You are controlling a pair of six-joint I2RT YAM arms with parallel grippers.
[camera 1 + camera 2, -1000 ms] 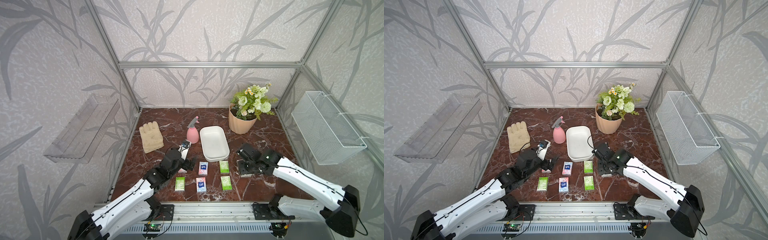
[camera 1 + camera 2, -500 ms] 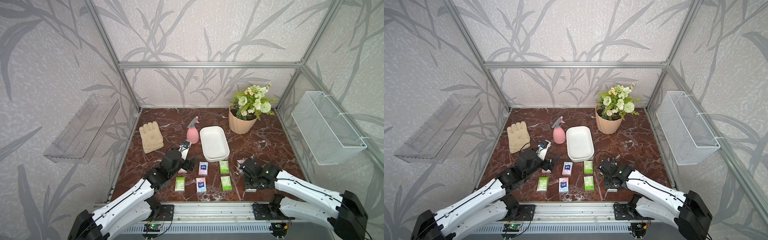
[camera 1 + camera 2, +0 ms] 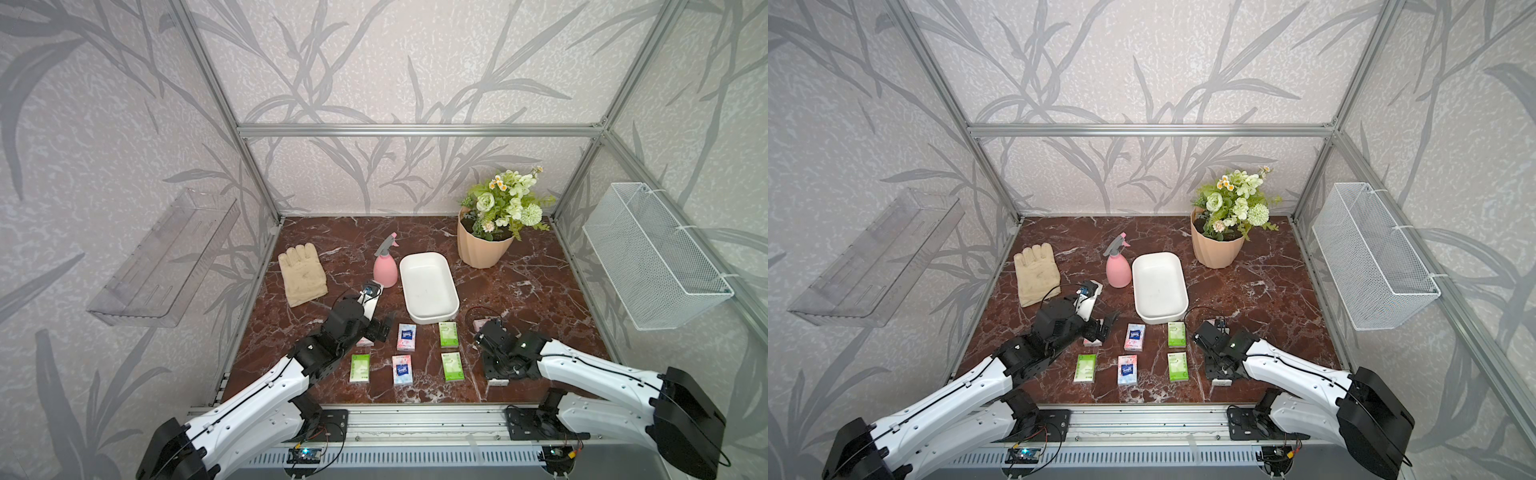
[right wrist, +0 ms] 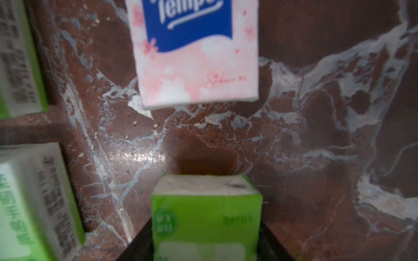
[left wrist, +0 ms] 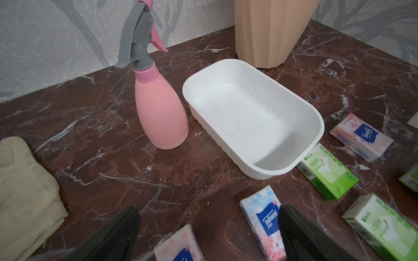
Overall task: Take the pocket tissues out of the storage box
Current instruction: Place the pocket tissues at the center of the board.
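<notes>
Sitting between the right gripper's [image 4: 205, 228] dark fingers [image 4: 141, 250] is a green packet [image 4: 205, 203], its end sticking out past the tips. The view is blurred, so I cannot tell whether the fingers pinch it or have begun to let go. A second ago this gripper stood beside the near corner of the storage box [image 3: 432, 318]; since then it has drawn back and dropped low over the marble table [image 3: 540, 291], well clear of the box. Just beyond the fingertips a pink packet [image 4: 196, 56] lies flat on the stone, and off to one side lie two more green packets [image 4: 38, 203]. The left gripper [image 5: 208, 235] has not shifted: its fingers are spread wide, holding nothing, with another pink packet [image 5: 178, 246] on the table between them. Farther out from those fingers the box stands empty, its white bottom bare in both top views and the left wrist view. Going by the packets already on the table, this green one looks like the last of the pocket tissues to leave the box. Once it is laid down and released, the task should be finished.
</notes>
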